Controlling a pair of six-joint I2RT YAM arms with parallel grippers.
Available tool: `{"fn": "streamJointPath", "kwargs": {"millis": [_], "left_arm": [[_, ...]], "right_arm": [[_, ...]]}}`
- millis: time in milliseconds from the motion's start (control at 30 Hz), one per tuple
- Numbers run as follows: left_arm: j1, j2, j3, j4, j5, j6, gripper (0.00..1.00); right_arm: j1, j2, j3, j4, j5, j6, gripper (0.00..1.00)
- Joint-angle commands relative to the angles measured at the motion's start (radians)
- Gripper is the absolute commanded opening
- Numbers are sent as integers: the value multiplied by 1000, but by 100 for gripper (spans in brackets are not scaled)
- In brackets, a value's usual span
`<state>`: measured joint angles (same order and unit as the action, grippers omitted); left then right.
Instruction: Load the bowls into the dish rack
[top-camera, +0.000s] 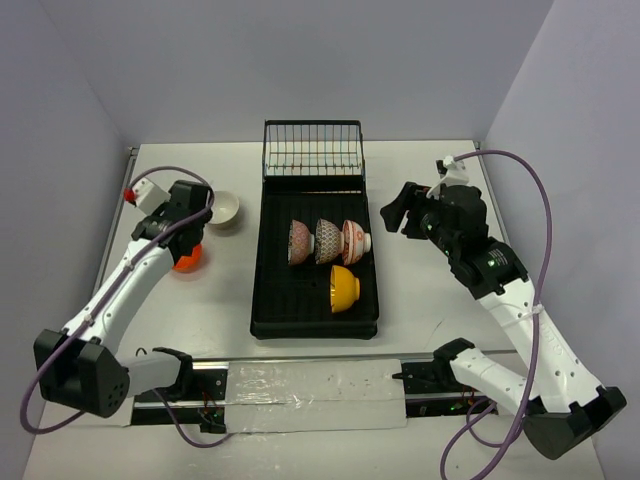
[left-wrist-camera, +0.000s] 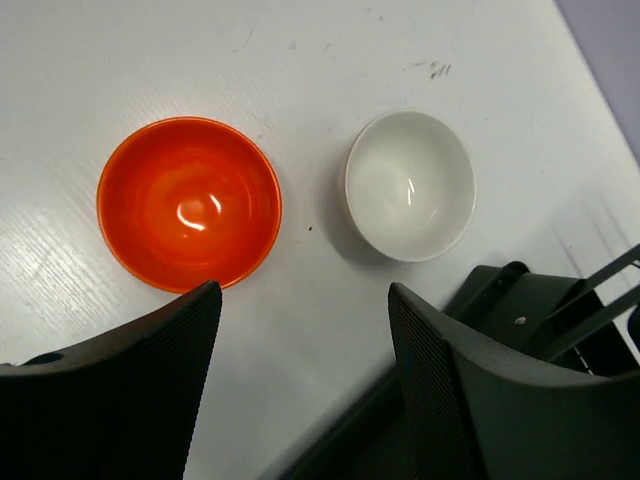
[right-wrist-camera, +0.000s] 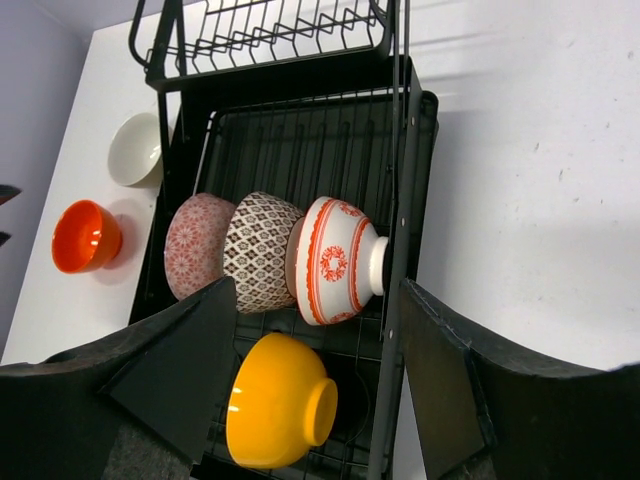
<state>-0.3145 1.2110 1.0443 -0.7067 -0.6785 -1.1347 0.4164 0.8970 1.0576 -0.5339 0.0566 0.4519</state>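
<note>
The black dish rack (top-camera: 300, 305) lies mid-table. Standing on edge in a row in it are a pinkish bowl (top-camera: 299, 241), a grey patterned bowl (top-camera: 327, 240) and a red-on-white bowl (top-camera: 354, 240). A yellow-orange bowl (top-camera: 344, 288) lies on its side in front of them. A white bowl (top-camera: 224, 209) and a red-orange bowl (top-camera: 188, 260) sit upright on the table left of the rack. My left gripper (top-camera: 192, 234) hovers open over the table between those two, the red-orange bowl (left-wrist-camera: 188, 203) by its left finger. My right gripper (top-camera: 398, 215) hangs open beside the rack's right rim (right-wrist-camera: 396, 290).
An upright wire-grid basket (top-camera: 312, 150) stands at the rack's far end. Grey walls close in the table on the left, back and right. The rack's corner (left-wrist-camera: 540, 310) lies just right of my left gripper (left-wrist-camera: 305, 300).
</note>
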Motion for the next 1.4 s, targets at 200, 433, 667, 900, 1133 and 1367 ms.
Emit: {"fn": "streamJointPath", "kwargs": {"millis": [200, 433, 667, 900, 1133, 1367], "left_arm": [[225, 191, 51, 200, 361, 130, 71], [305, 271, 42, 228, 404, 99, 72], [351, 361, 37, 246, 430, 89, 71], [364, 475, 42, 268, 456, 76, 68], [364, 527, 68, 288, 479, 85, 61], [364, 489, 65, 296, 502, 104, 51]], "right_arm": [[9, -46, -11, 45, -15, -2, 73], [7, -37, -11, 51, -20, -1, 73], [7, -30, -15, 55, -24, -1, 73], [7, -18, -13, 49, -15, -1, 73], [9, -17, -13, 51, -11, -1, 73], [9, -13, -13, 51, -3, 1, 73]]}}
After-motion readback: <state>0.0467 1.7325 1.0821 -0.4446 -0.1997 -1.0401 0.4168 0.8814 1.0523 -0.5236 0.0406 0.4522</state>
